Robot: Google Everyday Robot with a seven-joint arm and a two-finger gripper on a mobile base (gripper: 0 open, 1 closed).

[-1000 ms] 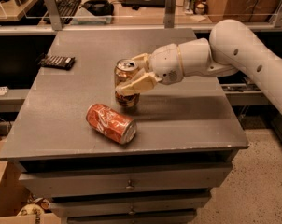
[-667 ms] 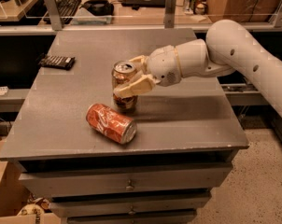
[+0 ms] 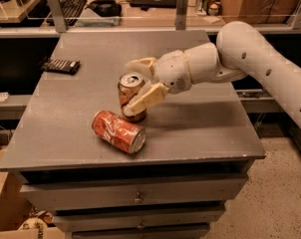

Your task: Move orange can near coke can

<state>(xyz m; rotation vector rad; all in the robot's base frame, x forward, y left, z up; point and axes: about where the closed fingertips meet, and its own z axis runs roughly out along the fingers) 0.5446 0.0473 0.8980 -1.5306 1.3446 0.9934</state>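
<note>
The orange can (image 3: 131,94) stands upright near the middle of the desk (image 3: 200,118), its silver top with the opening facing up; whether its base rests on the surface or sits just clear of it cannot be told. The hand (image 3: 128,88) is open around this can: one pale finger (image 3: 146,99) crosses the can's front right side and slants down toward its base, while the other finger (image 3: 140,63) reaches round behind the rim. Just in front of the orange can and slightly to the left lies the coke can (image 3: 117,130), on its side, its red body with white script running diagonally and one silver end turned to the front right; the two cans are so close that contact between them cannot be judged. The white arm (image 3: 260,59) enters from the right edge and extends leftward above the desk to the hand. A dark, flat, remote-like object (image 3: 61,65) lies near the rear left corner of the desk, well apart from both cans. Drawer fronts (image 3: 138,198) fill the desk's front face. Behind the desk, a bench carries a keyboard (image 3: 71,4).
</note>
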